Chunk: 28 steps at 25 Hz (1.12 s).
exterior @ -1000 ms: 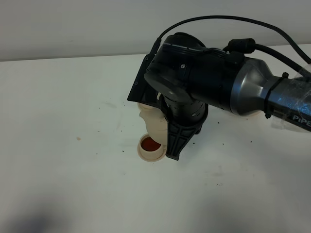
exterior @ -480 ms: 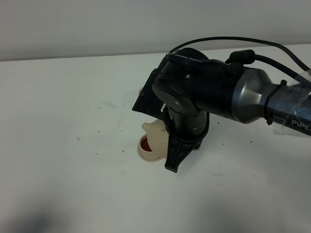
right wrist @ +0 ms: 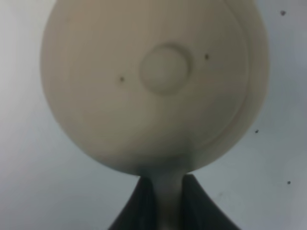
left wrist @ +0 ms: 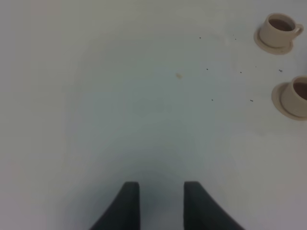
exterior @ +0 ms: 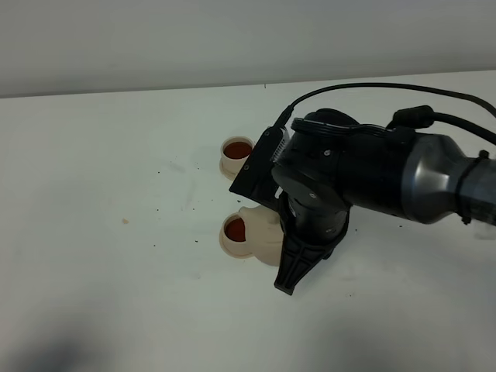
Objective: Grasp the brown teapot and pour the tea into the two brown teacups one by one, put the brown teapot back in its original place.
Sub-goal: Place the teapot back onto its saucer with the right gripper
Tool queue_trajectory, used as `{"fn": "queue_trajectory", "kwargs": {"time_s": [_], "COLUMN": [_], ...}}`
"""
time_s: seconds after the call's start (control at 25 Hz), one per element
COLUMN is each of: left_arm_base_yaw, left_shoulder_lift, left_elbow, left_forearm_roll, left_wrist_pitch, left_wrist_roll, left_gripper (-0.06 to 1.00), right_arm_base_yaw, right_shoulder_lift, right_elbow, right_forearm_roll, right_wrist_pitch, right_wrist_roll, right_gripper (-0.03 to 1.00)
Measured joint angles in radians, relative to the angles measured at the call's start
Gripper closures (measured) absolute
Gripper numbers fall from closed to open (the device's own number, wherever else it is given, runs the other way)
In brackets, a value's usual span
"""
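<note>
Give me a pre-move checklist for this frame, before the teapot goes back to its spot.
1. Right gripper shut on the teapot handle: ok, the handle sits between the fingers in the right wrist view.
2. Near teacup holds tea: ok, dark liquid visible.
3. Far teacup holds tea: ok, also filled.
4. Teapot clear of the near teacup: cannot tell, its body overlaps the cup's edge from above.
5. Teapot's saucer free: cannot tell, hidden by the arm.
6. Left gripper out of the way: ok, open over bare table.
</note>
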<state>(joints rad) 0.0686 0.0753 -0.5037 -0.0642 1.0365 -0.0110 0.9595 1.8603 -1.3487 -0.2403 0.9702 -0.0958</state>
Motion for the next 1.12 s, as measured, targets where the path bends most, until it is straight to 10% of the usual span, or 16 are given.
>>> {"fn": "queue_trajectory", "kwargs": {"time_s": [1.12], "left_arm_base_yaw": [0.000], "left_shoulder_lift": [0.000], "left_elbow": [0.000], "left_forearm_roll": [-0.001], "left_wrist_pitch": [0.000], "left_wrist_roll": [0.000], "left_gripper": [0.70], "right_arm_base_yaw": [0.000], "right_shoulder_lift": [-0.005], "right_elbow": [0.137], "right_forearm_roll": [-0.003], "right_wrist_pitch": [-0.132], "right_wrist_roll": [0.058], "right_gripper": [0.86]}}
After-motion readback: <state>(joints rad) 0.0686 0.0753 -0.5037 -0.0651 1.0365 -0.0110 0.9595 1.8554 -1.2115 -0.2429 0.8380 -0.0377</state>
